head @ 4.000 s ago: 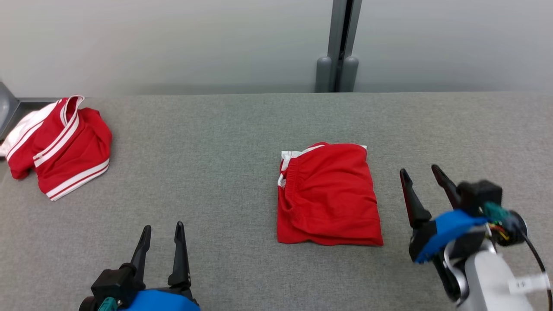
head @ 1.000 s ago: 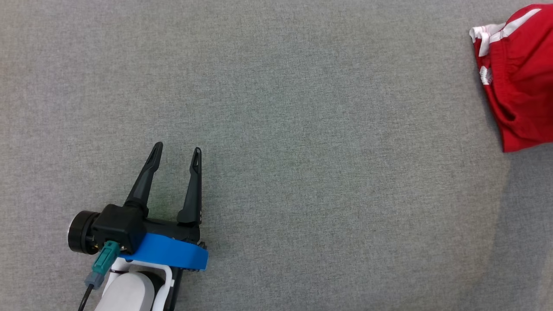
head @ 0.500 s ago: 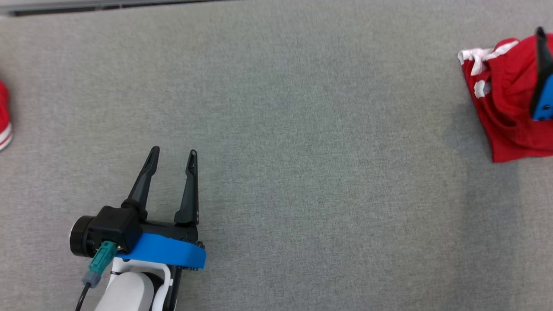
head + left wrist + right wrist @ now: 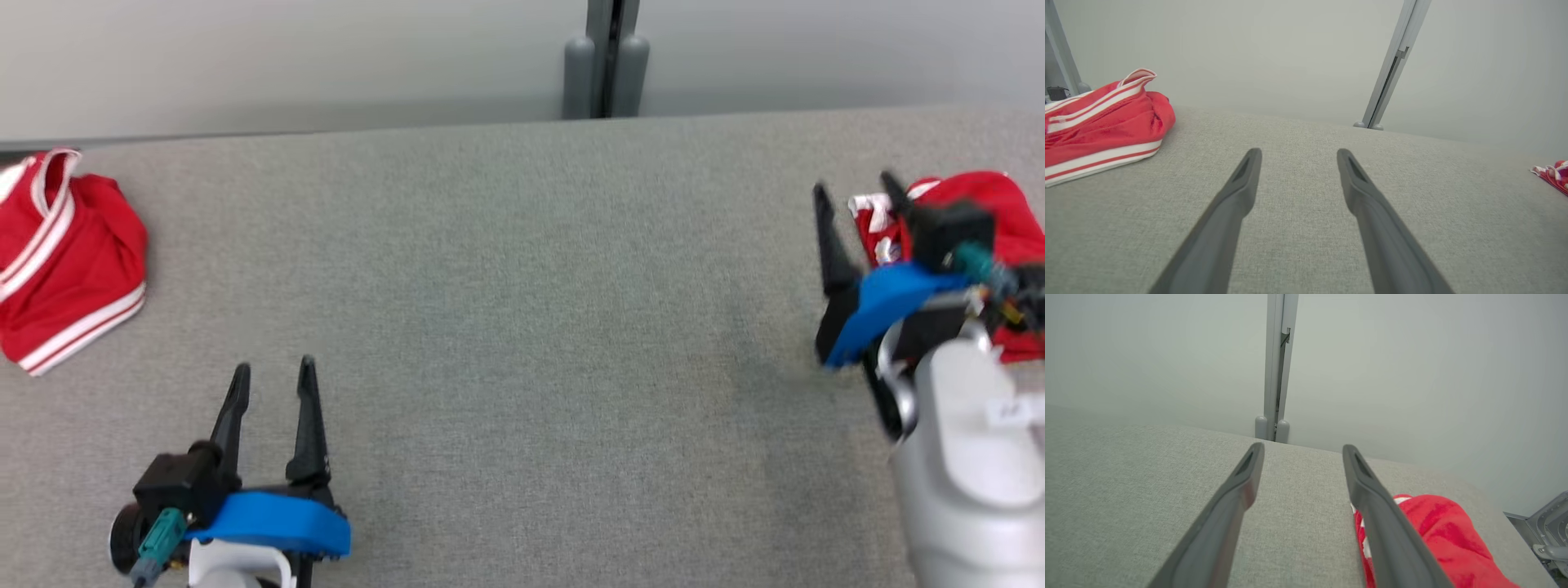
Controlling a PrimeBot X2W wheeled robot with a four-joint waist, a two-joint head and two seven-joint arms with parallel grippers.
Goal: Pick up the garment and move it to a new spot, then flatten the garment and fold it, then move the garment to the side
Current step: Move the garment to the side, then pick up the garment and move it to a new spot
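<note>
A folded red garment (image 4: 998, 196) with white trim lies at the right end of the grey table (image 4: 522, 327), partly hidden behind my right gripper (image 4: 853, 186). That gripper is open and empty, hovering just left of and in front of the garment. In the right wrist view the garment (image 4: 1437, 531) sits beside the right finger of the right gripper (image 4: 1303, 447), outside the gap. My left gripper (image 4: 274, 365) stands open and empty over bare table at the lower left. In the left wrist view the left gripper (image 4: 1298, 152) holds nothing and the folded garment (image 4: 1555, 173) shows at the far right.
A second red garment with white stripes (image 4: 65, 253) lies crumpled at the table's far left end, and appears as the striped garment (image 4: 1106, 122) in the left wrist view. A grey post (image 4: 604, 65) stands against the pale wall behind the table. Metal hardware (image 4: 1547, 535) sits past the right end.
The folded garment has gone from the table's middle to its right end. My right gripper has come off it. The head camera has tilted back up; the left gripper stays open.
</note>
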